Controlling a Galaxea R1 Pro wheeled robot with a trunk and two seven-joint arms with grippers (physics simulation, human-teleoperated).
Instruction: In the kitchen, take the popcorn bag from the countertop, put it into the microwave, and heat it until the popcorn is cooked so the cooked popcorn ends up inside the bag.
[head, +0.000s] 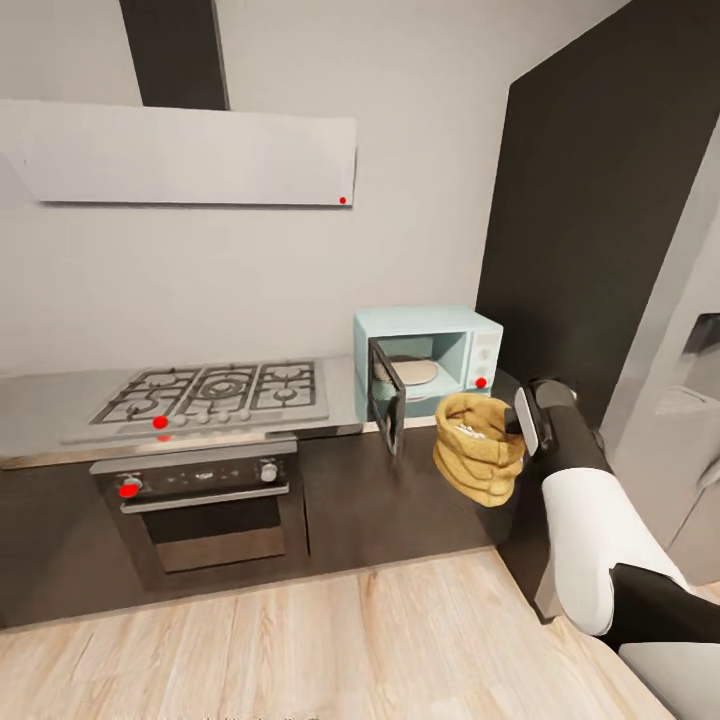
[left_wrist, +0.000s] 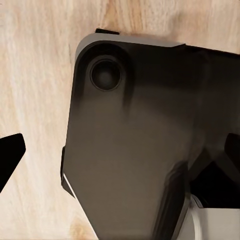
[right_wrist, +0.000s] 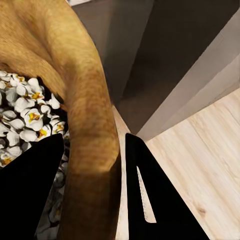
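Head view: the right end effector (head: 520, 428) grips the popcorn bag (head: 478, 449) by its rim, in the air in front of the desk (head: 60, 400), off its right end and below the microwave (head: 428, 358). The bag is clear of the desk top and tilts a little, mouth up. White kernels show inside. The microwave door (head: 385, 396) stands open, swung out toward the bag, and a pale plate lies in the cavity. The right arm reaches forward from the lower right, forearm rising, wrist turned so the fingers face left onto the bag.

Risks, as I judge them: the hold is on one side of the rim only, so the sack could swing or slip. The open door sits to the left of the bag, and a straight push could knock it. More tilt could spill kernels.

Left wrist view: dark parts of the robot's own body over the wood floor (left_wrist: 35, 75). A dark finger tip shows at each side edge. Whether the left end effector is open, I cannot tell.

Right wrist view: two dark fingers (right_wrist: 150, 195) pinch the tan rim between them. Popcorn (right_wrist: 25, 115) is piled inside, floor beyond.
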